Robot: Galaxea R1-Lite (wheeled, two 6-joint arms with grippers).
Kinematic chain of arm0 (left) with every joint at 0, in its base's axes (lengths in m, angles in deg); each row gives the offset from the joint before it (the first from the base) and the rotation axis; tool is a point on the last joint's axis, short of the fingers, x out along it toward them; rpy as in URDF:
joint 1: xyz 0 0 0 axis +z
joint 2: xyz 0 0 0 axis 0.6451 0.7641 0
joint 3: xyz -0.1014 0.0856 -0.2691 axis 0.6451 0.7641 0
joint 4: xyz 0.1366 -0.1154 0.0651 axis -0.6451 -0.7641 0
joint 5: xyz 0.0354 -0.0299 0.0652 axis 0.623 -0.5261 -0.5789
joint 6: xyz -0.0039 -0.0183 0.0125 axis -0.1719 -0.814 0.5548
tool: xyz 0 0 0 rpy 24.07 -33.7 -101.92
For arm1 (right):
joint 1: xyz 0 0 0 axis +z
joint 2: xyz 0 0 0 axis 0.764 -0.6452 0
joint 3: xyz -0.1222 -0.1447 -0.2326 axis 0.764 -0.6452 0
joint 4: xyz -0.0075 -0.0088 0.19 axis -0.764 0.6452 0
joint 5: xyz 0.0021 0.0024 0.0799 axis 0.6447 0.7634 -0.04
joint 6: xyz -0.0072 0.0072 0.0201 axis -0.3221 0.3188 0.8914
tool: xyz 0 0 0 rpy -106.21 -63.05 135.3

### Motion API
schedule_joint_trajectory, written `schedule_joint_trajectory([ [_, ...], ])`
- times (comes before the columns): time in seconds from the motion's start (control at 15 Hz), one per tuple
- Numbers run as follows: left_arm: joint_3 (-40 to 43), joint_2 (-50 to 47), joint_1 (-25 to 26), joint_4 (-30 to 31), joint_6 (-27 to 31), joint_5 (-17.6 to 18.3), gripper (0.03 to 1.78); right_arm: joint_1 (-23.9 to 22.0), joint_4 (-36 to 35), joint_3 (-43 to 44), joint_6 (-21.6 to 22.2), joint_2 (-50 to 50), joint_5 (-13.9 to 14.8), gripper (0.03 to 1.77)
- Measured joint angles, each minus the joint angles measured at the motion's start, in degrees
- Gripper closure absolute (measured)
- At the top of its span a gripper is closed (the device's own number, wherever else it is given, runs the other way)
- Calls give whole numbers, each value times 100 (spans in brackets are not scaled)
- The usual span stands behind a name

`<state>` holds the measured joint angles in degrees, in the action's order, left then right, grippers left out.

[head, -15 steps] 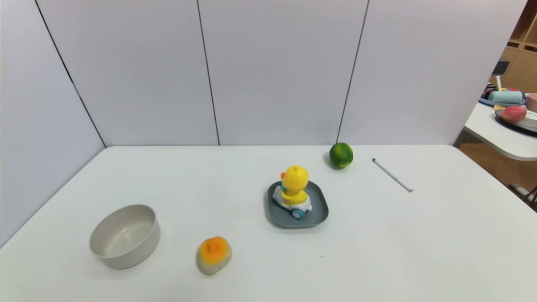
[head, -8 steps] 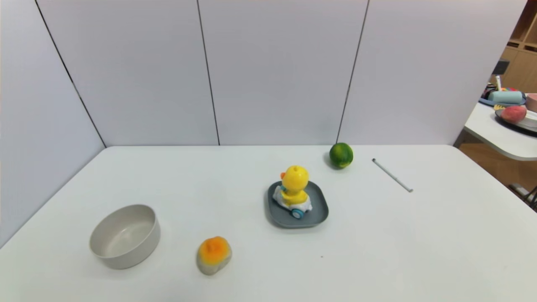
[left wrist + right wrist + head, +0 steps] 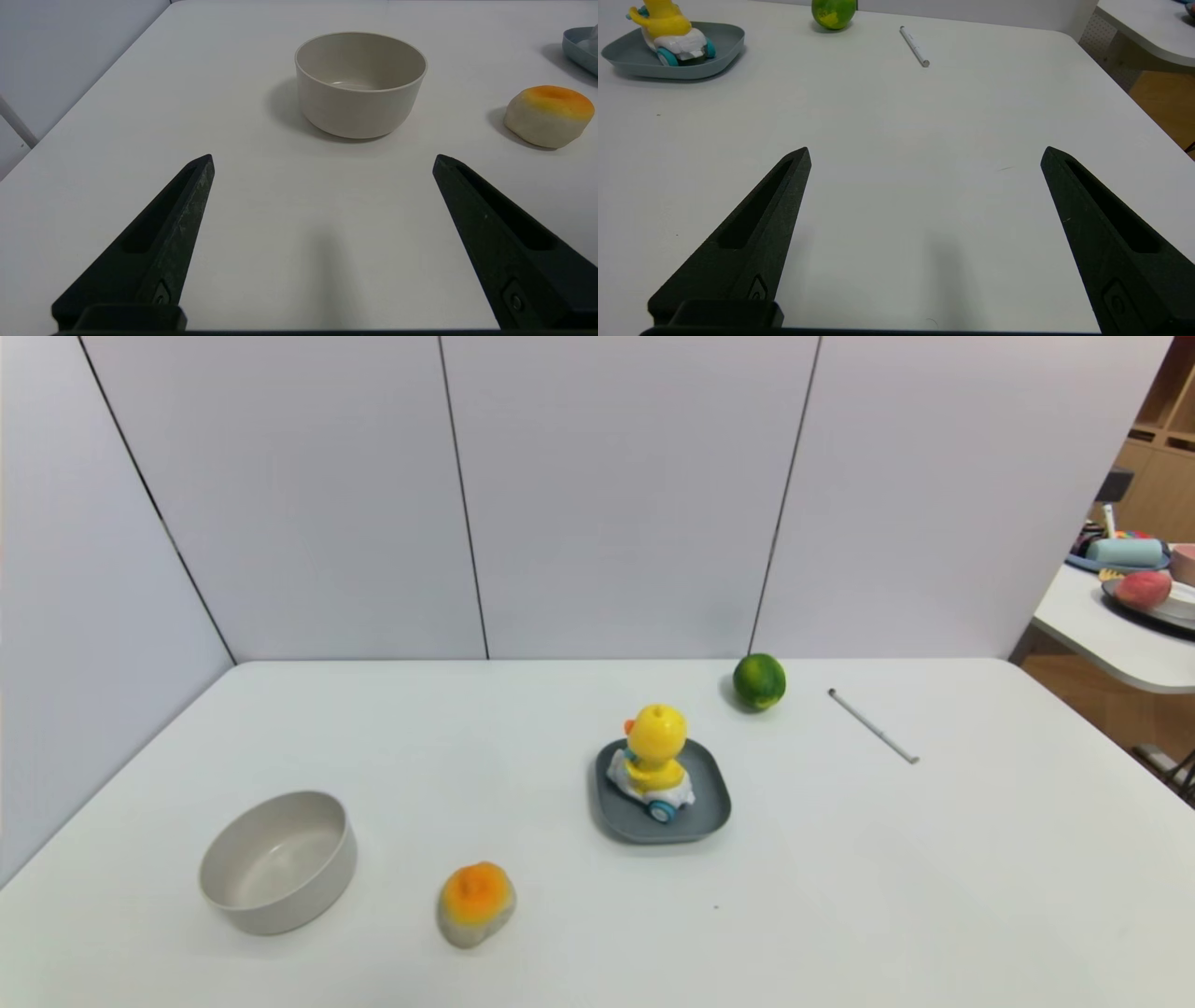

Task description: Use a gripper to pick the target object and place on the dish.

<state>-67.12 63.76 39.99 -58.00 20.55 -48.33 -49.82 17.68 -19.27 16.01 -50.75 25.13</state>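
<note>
On the dish (image 3: pixel 709 819), which serves as landmark for these notes, sits the toy duck (image 3: pixel 656 735): upright, its white wheeled base within the low rim, orange beak turned toward the robot's left. Dish lies flat on the tabletop (image 3: pixel 840 896). Base looks to fit inside the rim with some floor to spare; the rim probably helps keep the wheels from rolling off.

Left of the dish and nearer the robot: an orange-topped lump (image 3: pixel 476 901), and farther left the beige bowl (image 3: pixel 278 868), deeper than the dish, nothing in it. Beyond the dish, slightly to its right, a green ball (image 3: pixel 759 682); farther right, a thin grey stick (image 3: pixel 873 726). All apart from the dish. Likely distractors, left aside because the task asks only for the one target.

Right tool (image 3: pixel 926 156): nearer the robot than the dish and to its right, jaws wide, bare tabletop between them, holding nothing. Presumably drawn clear so as not to knock the duck. Left tool (image 3: pixel 323 163): on the near left side of the dish, short of the bowl, also wide and without a load; appears parked.

Judgement: placement looks complete. No further grasp seems called for; a nudge to the dish might roll the toy.
</note>
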Motion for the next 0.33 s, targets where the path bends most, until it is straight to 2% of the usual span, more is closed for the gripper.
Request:
schedule_joint_trajectory([
  [0.33, 0, 0, 0, 0, 0, 2, 12, 0, 6, 0, 12, 0, 2, 9],
])
